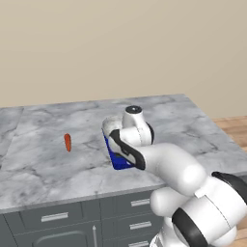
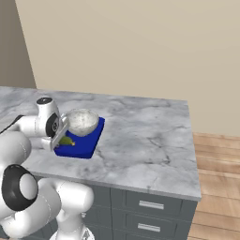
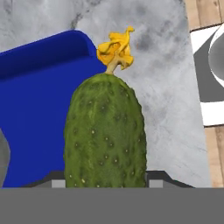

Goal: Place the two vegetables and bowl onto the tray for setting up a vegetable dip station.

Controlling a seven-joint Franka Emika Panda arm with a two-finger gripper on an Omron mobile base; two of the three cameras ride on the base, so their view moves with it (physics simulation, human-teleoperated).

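Note:
My gripper [image 2: 60, 137] is shut on the dark green cucumber [image 3: 105, 135], whose yellow tip points away from the hand. It hangs low over the near end of the blue tray [image 2: 86, 145]. On the tray's far end stands the white-grey speckled bowl [image 2: 82, 121]. In the hand view the tray's blue floor [image 3: 35, 109] lies left of and under the cucumber. The orange-red carrot [image 1: 67, 142] lies alone on the counter, well to the left of the tray [image 1: 117, 161]. My forearm hides much of the tray in the left base view.
The grey marble counter [image 2: 140, 136] stretches to the right of the tray and ends at a front edge above grey drawers [image 2: 150, 204]. A wood floor [image 2: 218, 164] lies beyond the counter's right end. A beige wall stands behind.

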